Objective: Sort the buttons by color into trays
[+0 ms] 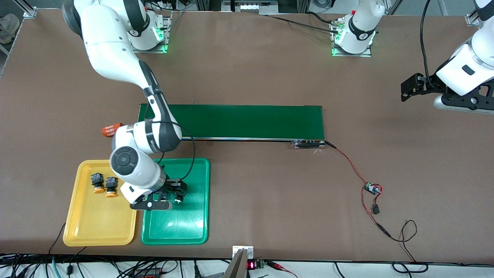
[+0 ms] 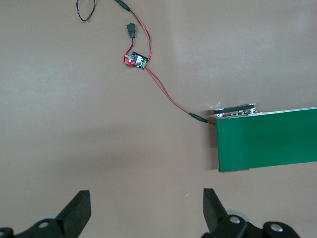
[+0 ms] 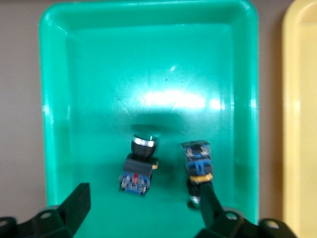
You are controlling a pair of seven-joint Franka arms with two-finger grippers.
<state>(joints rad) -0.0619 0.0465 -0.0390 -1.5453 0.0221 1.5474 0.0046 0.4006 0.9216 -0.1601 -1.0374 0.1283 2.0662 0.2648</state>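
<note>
Two buttons with orange caps (image 1: 97, 182) (image 1: 111, 187) lie in the yellow tray (image 1: 96, 227). Beside it is the green tray (image 1: 181, 227) (image 3: 148, 10), with two more buttons lying on their sides (image 3: 139, 163) (image 3: 198, 168), their caps hard to tell from the tray's green. My right gripper (image 1: 171, 193) (image 3: 143, 208) hangs low over these two, open, holding nothing. One of its fingers (image 3: 210, 206) is above one button. My left gripper (image 1: 409, 88) (image 2: 147, 198) waits open over bare table at the left arm's end.
A long dark-green conveyor belt (image 1: 247, 121) (image 2: 267, 144) lies across the table's middle. An orange cylinder with white print (image 1: 110, 130) rests by its end toward the right arm. Red wires run from its other end to a small circuit board (image 1: 372, 189) (image 2: 137, 60).
</note>
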